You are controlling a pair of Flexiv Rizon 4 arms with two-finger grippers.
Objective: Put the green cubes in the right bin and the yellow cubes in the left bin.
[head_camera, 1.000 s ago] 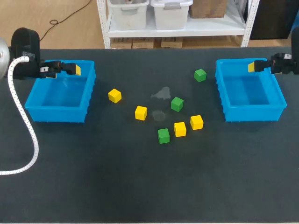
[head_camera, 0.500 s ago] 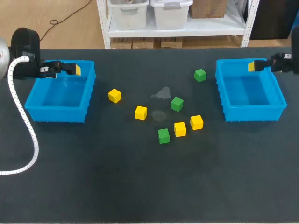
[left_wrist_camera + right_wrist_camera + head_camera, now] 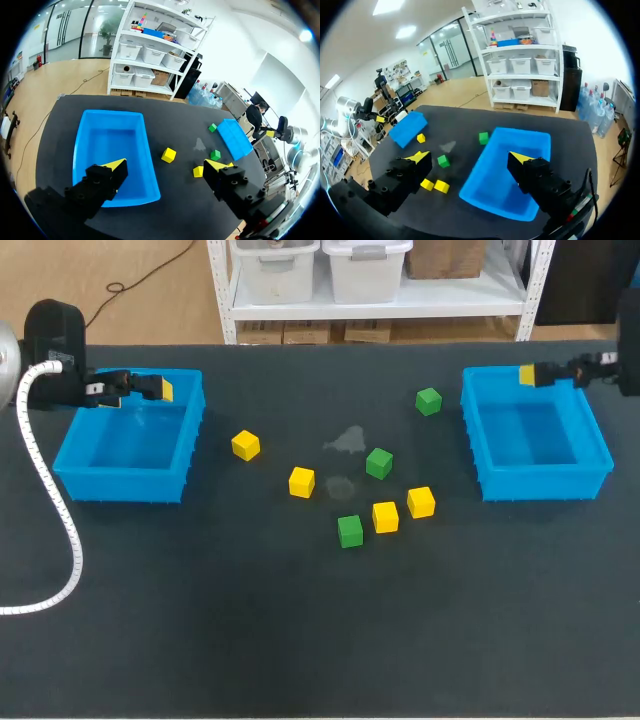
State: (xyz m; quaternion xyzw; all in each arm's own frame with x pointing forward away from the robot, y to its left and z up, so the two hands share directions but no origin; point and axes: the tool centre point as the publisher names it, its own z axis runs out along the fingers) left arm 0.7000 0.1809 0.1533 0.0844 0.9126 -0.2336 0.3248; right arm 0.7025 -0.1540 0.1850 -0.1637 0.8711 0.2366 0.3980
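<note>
Dial: read from the head view, with 12 o'clock at the table's far edge.
Table [image 3: 300,640]: dark mat, with a pale smudge [image 3: 350,440] just past its middle.
Left bin [image 3: 120,487]: blue, at 10 o'clock on the table, no cube in it.
Right bin [image 3: 545,483]: blue, at 2 o'clock on the table, no cube in it.
Left arm [image 3: 55,335]: comes in at the 10 o'clock corner, trailing a white ribbed hose [image 3: 40,490] down the table's 9 o'clock side.
Right arm [image 3: 625,370]: comes in at the 2 o'clock edge.
Left gripper [image 3: 165,164]: over the left bin's far part, toward its 1 o'clock corner; fingers spread wide, holding nothing.
Right gripper [image 3: 469,157]: over the right bin's far rim at its 12 o'clock; fingers spread wide, holding nothing.
Middle green cube [image 3: 379,462]: on the mat near the table's middle, the hub for the cubes below.
Far green cube [image 3: 428,401]: at its 1 o'clock, near the right bin's far left corner.
Near green cube [image 3: 350,531]: at its 7 o'clock.
Right yellow cube [image 3: 421,502]: between its 4 and 5 o'clock.
Near yellow cube [image 3: 385,516]: at its 6 o'clock, just beside the right yellow cube and the near green cube.
Inner yellow cube [image 3: 302,481]: between its 8 and 9 o'clock.
Outer yellow cube [image 3: 245,445]: at its 9 o'clock, near the left bin's right wall.
</note>
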